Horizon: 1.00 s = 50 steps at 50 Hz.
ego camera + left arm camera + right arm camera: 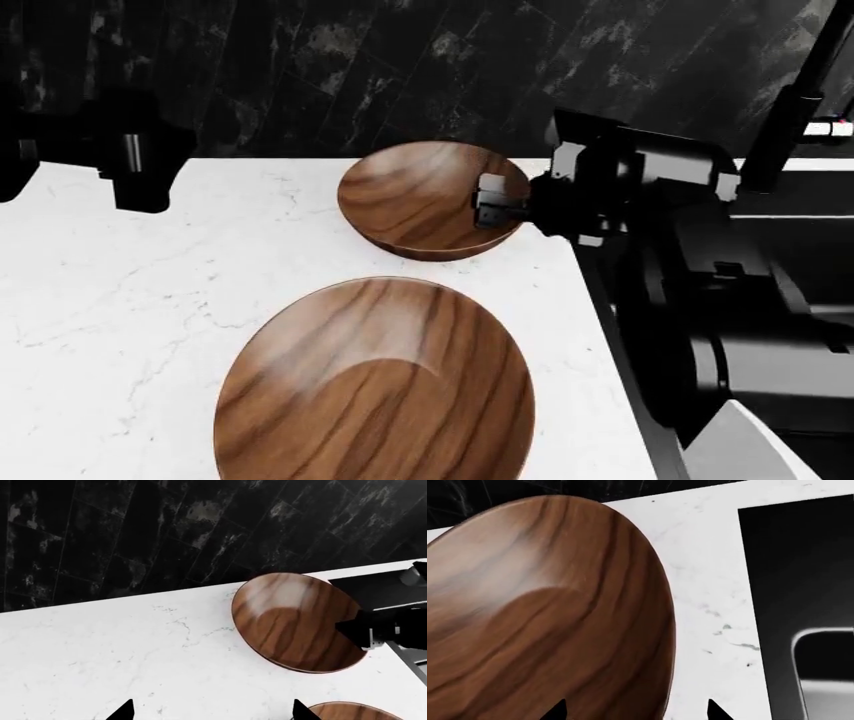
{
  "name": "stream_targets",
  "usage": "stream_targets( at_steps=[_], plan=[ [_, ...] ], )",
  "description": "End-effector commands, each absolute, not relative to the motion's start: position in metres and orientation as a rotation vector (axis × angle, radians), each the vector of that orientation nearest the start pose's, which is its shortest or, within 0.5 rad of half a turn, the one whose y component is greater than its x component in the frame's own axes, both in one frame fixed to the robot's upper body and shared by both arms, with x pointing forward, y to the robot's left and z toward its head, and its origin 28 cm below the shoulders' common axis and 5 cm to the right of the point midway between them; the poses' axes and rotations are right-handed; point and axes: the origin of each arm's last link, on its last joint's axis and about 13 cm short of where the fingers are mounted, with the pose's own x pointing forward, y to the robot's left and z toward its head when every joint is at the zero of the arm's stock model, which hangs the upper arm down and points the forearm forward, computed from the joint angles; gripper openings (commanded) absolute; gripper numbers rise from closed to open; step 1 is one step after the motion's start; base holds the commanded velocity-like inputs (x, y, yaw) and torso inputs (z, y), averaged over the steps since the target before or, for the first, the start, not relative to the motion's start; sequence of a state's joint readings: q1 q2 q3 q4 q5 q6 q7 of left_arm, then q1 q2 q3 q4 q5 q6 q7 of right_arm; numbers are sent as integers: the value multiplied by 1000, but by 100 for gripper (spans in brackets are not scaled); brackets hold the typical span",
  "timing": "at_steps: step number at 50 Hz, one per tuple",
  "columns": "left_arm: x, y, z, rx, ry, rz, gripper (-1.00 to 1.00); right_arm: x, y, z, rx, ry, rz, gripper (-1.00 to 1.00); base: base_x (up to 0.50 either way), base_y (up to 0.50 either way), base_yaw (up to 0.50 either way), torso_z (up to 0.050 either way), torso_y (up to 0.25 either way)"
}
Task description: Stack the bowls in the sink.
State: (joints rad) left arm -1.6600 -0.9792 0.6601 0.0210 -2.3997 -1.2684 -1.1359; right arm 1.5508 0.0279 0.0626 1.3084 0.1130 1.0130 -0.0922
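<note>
Two bowls sit on the white marble tabletop [160,300], neither yet in the sink [801,230], whose black basin opens just to the right of the slab. The far bowl [427,200] lies near the back wall; the near bowl [380,385] lies in front of it, the two close but apart. The right gripper [497,205] is at the far bowl's right rim, its jaws spread with the rim between the tips as the right wrist view frames it, though nothing shows them pinching the wood. The left gripper [212,712] hovers over bare marble with its jaws wide apart and empty.

The step in hand looks like the first pickup: taking the far bowl by its edge. The next move likely calls for closing firmly on that thin, glossy rim, then lifting and carrying it rightward over the tabletop edge and down to the basin floor.
</note>
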Motion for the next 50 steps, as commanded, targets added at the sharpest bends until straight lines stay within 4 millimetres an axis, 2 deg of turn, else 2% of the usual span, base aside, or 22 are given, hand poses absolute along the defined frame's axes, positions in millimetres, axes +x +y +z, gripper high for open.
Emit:
stream_targets(
  at_steps=[1,11,12,24,30,36,43,50],
  plan=[
    [200,296,382,28,402,-209,100,405,-98,216,234,778,158,100,0,0,0,0,0],
    [199,296,382,27,399,-208,100,404,-98,209,256,780,160,100,0,0,0,0,0],
    [199,296,382,26,399,-208,100,405,-98,209,252,768,155,-100,0,0,0,0,0],
    [199,300,379,21,395,-198,100,409,-95,206,253,710,108,-100,0,0,0,0,0],
    [198,300,378,18,392,-193,100,412,-97,214,289,655,100,-100,0,0,0,0,0],
    [198,299,379,-4,382,-198,100,416,-105,235,398,570,160,-100,0,0,0,0,0],
    [195,298,382,-43,364,-198,100,418,-118,270,486,463,182,-100,0,0,0,0,0],
    [196,299,380,-63,352,-187,100,406,-130,286,537,406,155,-100,0,0,0,0,0]
  ],
)
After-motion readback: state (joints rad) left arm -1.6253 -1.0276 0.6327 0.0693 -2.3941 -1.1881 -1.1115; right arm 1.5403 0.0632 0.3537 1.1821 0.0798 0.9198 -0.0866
